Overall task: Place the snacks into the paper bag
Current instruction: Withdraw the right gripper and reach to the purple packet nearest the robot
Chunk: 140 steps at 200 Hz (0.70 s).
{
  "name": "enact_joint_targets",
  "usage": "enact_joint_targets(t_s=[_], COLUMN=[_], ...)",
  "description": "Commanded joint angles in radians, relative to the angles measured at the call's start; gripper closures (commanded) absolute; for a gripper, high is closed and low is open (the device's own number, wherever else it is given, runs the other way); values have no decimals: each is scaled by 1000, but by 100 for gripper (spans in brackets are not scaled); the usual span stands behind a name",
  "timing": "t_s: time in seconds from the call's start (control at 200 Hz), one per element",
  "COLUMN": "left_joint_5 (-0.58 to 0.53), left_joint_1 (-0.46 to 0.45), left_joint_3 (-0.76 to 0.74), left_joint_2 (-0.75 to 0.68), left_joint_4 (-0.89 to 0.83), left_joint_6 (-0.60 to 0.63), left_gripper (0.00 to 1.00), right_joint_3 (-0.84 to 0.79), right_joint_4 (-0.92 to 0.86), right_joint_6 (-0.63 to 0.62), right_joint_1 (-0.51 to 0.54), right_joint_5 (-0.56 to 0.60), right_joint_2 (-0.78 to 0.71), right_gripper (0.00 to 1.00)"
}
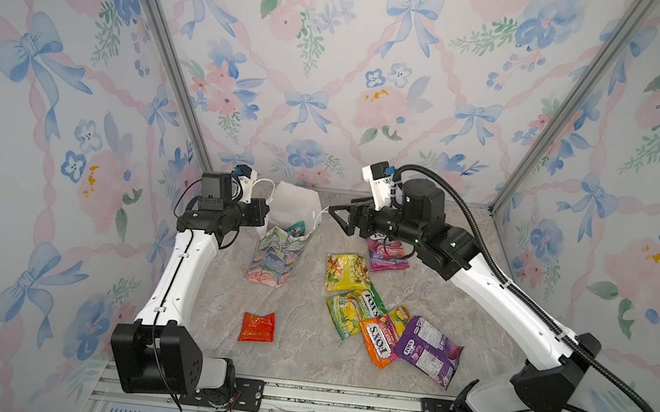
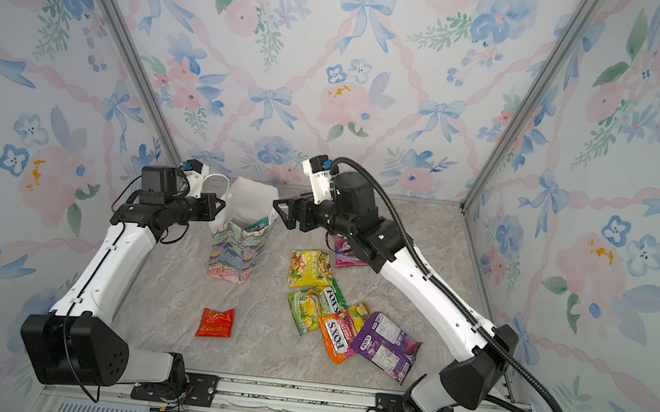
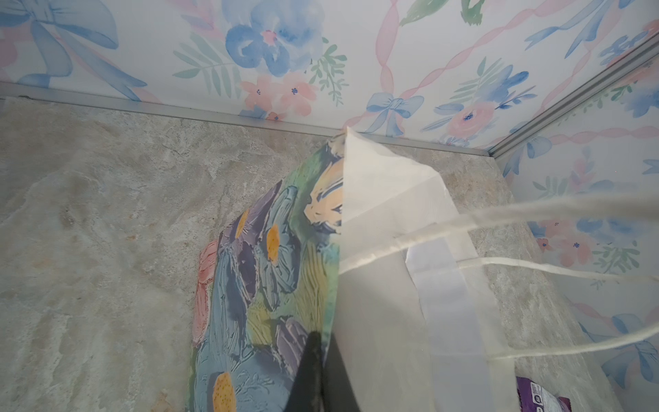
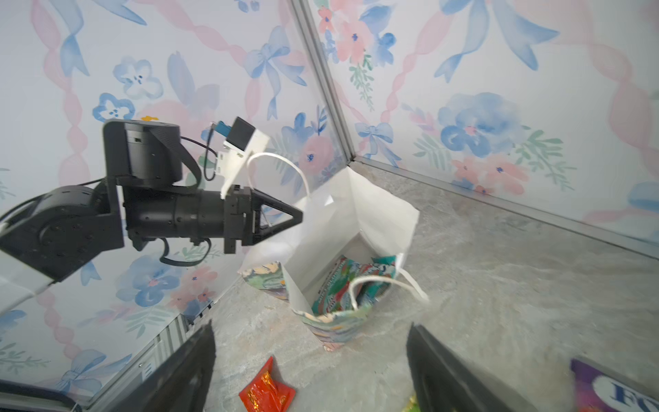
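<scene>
Near edge, right of centre, a touching heap: purple packet (image 1: 428, 351), orange packet (image 1: 379, 341), lime packet (image 1: 344, 313), green packet (image 1: 373, 295). The red-orange packet (image 1: 257, 327) lies alone on the tabletop (image 1: 303, 363), left of the heap and well apart from it.

Mid-depth: yellow packet (image 1: 346, 271), flat, just beyond the heap. Pink-purple packet (image 1: 387, 257) past that, partly under the right arm.

Paper bag (image 1: 279, 256) stands left of centre toward the far edge, mouth open, with a teal packet (image 4: 342, 285) inside.

Left hand (image 4: 297, 215): fully closed, pinching the bag's rim on its left side. A cord handle (image 4: 274, 160) loops up right by it.

Right hand (image 1: 338, 217): spread wide and empty, in the air just beside the bag's mouth on its right, not touching.
</scene>
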Motion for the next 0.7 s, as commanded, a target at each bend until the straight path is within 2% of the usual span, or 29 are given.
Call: enact_joint_targets(t_s=[0.0, 0.185, 0.35, 0.565, 0.6, 0.695], left_joint_5=[-28, -63, -67, -73, -72, -70], left_joint_1=[7, 11, 11, 12, 11, 12], left_joint_3=[-24, -44, -48, -53, -54, -55], left_joint_2=[-2, -7, 0, 1, 1, 0], left_joint_4=[15, 14, 17, 16, 17, 16], left_joint_6=[22, 21, 18, 17, 16, 16], left_gripper=[100, 100, 100, 100, 100, 100], right_joint_3=[-201, -473, -621, -754, -777, -844], right_joint_4=[-31, -110, -148, -338, -376, -449], right_joint_6=[37, 83, 156, 239, 262, 348], right_joint_1=[-66, -128, -161, -166, -165, -164], right_joint_5=[57, 103, 121, 281, 304, 341], right_joint_2=[-69, -190, -263, -383, -403, -476], right_gripper=[14, 14, 13, 0, 3, 3])
